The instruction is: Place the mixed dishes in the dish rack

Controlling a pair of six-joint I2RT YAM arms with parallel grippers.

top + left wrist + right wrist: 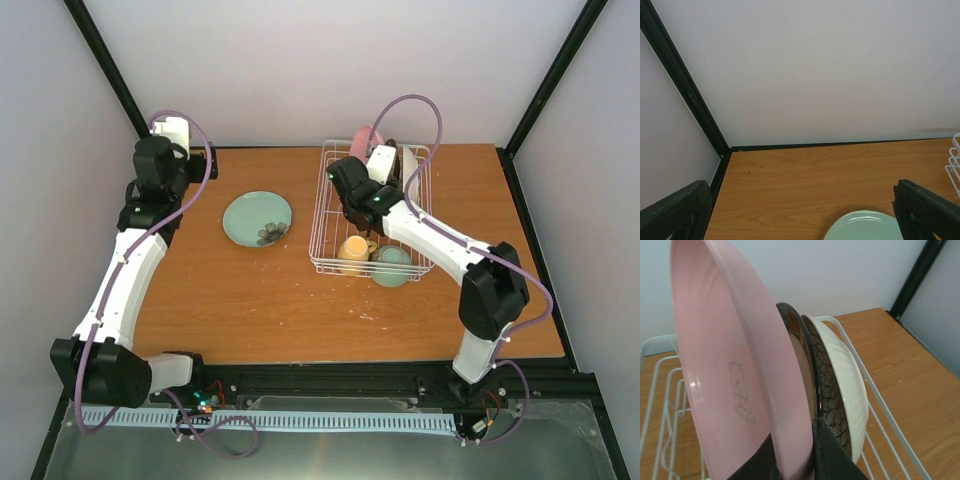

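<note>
Your right gripper [793, 447] is clamping shut on the lower rim of the round pink plate [725, 355], one dark finger on each face. The plate is standing on edge and leaning a little, with a faint bear print showing on the face turned to the wrist camera.

Just behind it, a round plate with a dark rim [801, 357] is standing upright. Behind that one, a cream ribbed plate [847, 375] with a dark scale-like pattern on its face is leaning the same way. The three are packed closely together. You cannot tell from here whether they are touching.

All three are sitting at the far end of the white wire dish rack [875, 395], whose rails are running along both sides of them. At the rack's near end, the yellow mug [353, 250] and the pale green bowl [392, 265] are resting side by side.

Left of the rack and apart from it, the round mint green plate [257, 218] is lying flat on the wooden table [300, 300].

Your left gripper [800, 200] is hovering by the table's far left corner with its fingers spread wide and holding nothing, and the mint plate's edge is showing just below it.
</note>
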